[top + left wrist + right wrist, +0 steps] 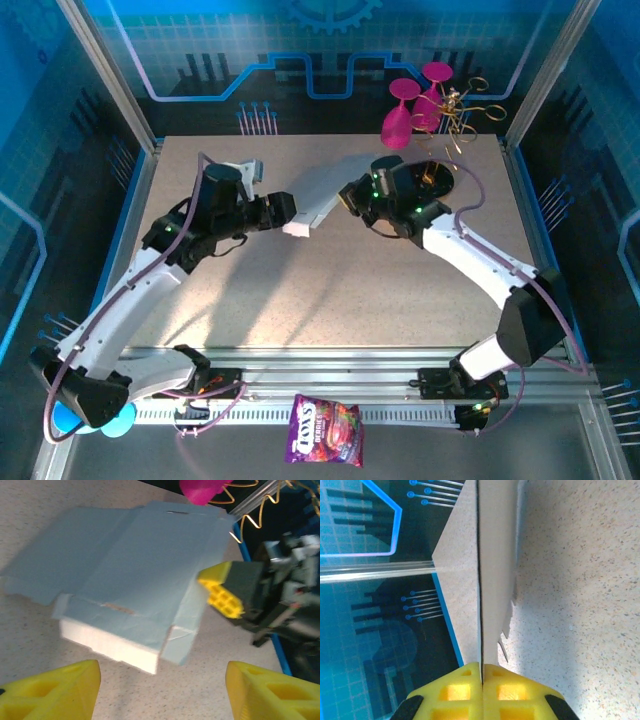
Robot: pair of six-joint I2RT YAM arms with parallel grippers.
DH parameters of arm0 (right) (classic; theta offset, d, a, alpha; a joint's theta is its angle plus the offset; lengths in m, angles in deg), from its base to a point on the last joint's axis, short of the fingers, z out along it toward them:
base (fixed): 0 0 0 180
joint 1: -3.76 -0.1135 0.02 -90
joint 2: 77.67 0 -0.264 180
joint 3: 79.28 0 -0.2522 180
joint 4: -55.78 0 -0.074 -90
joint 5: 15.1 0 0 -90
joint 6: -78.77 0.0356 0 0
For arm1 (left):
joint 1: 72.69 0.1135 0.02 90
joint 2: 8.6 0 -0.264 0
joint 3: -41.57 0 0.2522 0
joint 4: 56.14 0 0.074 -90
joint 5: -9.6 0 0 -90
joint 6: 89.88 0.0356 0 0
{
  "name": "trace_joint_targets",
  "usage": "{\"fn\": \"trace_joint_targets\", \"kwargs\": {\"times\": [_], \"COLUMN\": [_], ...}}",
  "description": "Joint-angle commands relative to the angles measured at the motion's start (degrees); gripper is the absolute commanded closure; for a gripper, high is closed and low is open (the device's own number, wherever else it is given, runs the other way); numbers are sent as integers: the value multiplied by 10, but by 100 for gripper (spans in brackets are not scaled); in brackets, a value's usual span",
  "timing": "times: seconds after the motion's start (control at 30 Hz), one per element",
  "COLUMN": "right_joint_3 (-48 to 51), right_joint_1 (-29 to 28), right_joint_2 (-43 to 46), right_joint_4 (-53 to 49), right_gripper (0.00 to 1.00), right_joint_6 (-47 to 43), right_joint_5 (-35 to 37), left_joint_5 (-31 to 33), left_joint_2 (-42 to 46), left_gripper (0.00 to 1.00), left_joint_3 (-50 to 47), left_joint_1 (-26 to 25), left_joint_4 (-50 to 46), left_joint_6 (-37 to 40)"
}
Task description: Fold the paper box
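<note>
Finds the plain white, thin-cardboard paper box (312,208) in the middle of the speckled grey bench (300,310), between the two arms, with panels mostly spread out and one near wall folded up. Pinches a panel edge of it in the fully closed jaws of the right gripper (482,680), seemingly to steady or lift that side for folding, though hard to tell from above whether the sheet is off the surface there. Faces the folded wall with the left gripper (160,690), jaws wide apart, touching nothing, probably ready to push it.
</note>
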Motion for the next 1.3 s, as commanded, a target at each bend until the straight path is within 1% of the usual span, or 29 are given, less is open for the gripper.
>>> {"fn": "trace_joint_targets", "kwargs": {"times": [0.0,0.07,0.1,0.13,0.2,0.27,0.37,0.47,0.53,0.67,0.77,0.83,0.93,1.0,1.1,1.27], "right_joint_3": [-105,-186,-242,-299,-386,-449,-517,-542,-528,-505,-468,-462,-468,-455,-428,-396], "right_joint_1": [-19,-36,-47,-56,-70,-87,-101,-94,-88,-76,-70,-69,-71,-73,-71,-69], "right_joint_2": [15,5,-9,-26,-59,-86,-136,-189,-215,-259,-270,-275,-280,-276,-264,-244], "right_joint_4": [-208,-327,-406,-483,-593,-658,-706,-703,-660,-574,-492,-476,-476,-465,-444,-422], "right_gripper": [100,100,100,100,100,100,100,100,100,100,100,100,100,100,100,100], "right_joint_6": [35,67,89,112,151,183,216,230,239,242,243,250,249,252,259,263], "right_joint_5": [100,149,174,188,189,185,164,151,152,153,146,137,133,128,122,118], "left_joint_5": [75,98,112,120,115,97,59,0,-46,-102,-137,-147,-176,-179,-176,-179], "left_joint_2": [21,28,29,28,21,10,-10,-30,-41,-60,-60,-53,-47,-54,-72,-109], "left_gripper": [33,32,32,32,32,34,35,37,39,45,49,50,55,58,59,60], "left_joint_3": [31,49,62,74,101,127,157,167,161,160,135,108,52,29,19,25], "left_joint_1": [-2,-2,-1,2,14,31,53,85,102,107,108,107,103,96,92,91], "left_joint_4": [-41,-45,-54,-62,-81,-102,-133,-165,-172,-182,-155,-120,-27,5,19,52], "left_joint_6": [6,-4,-11,-17,-33,-51,-72,-102,-133,-176,-216,-252,-337,-378,-395,-399]}}
